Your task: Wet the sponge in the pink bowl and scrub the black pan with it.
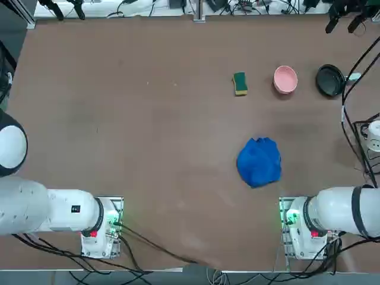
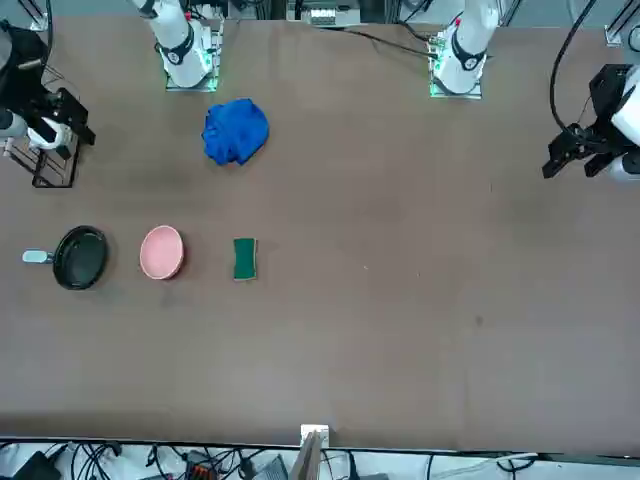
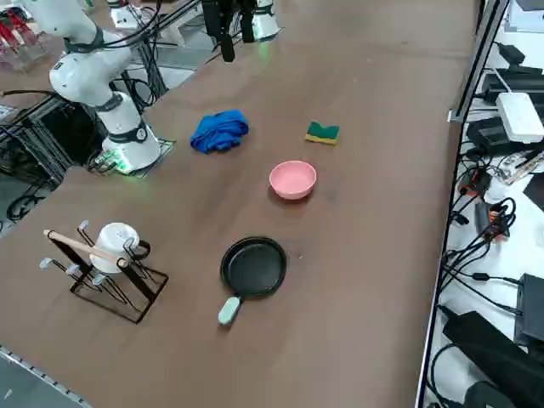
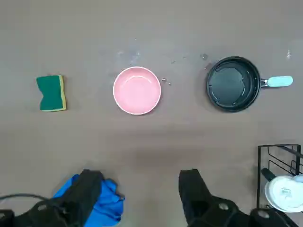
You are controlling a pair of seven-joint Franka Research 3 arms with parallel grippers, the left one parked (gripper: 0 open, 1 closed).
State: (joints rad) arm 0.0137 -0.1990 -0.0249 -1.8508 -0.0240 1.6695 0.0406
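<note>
My right pincer (image 4: 142, 198) hangs high above the table, fingers spread wide, gripping nothing. Ahead of it, in a row, well apart: sponge (image 4: 51, 92) off toward my left finger's side, green face up; pink bowl (image 4: 137, 90) straight ahead of the gap; black pan (image 4: 233, 84) beyond my right finger, pale handle pointing away from bowl. Blue cloth (image 4: 102, 201) under my left finger, mug rack (image 4: 281, 179) beside the right
</note>
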